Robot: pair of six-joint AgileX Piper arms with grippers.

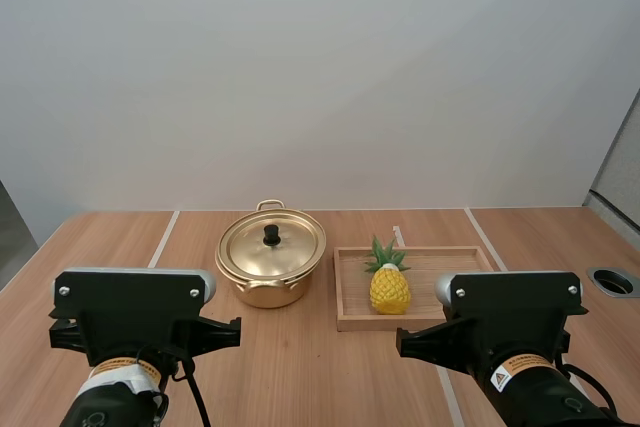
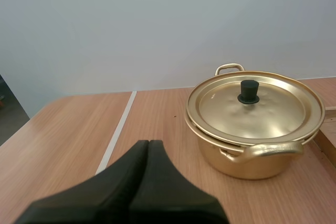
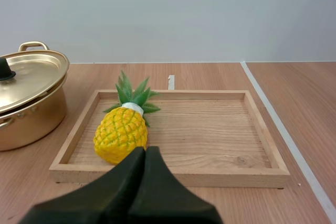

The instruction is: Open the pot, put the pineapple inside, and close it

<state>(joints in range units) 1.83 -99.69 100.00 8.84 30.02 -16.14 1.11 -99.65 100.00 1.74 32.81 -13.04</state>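
Nearest, the left end effector [image 2: 148, 142] and right end effector [image 3: 145, 149] each hold their fingers pressed together on nothing. Beyond, on the table [image 1: 120, 247], the pineapple [image 3: 121, 134] lies in the wooden tray [image 3: 268, 135] (leaves pointing away). Beside the tray stands the gold pot [image 2: 252, 156], lid [image 2: 262, 111] on.

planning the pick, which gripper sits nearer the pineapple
The right gripper: shut, facing the pineapple in the wooden tray; the left gripper faces the pot.
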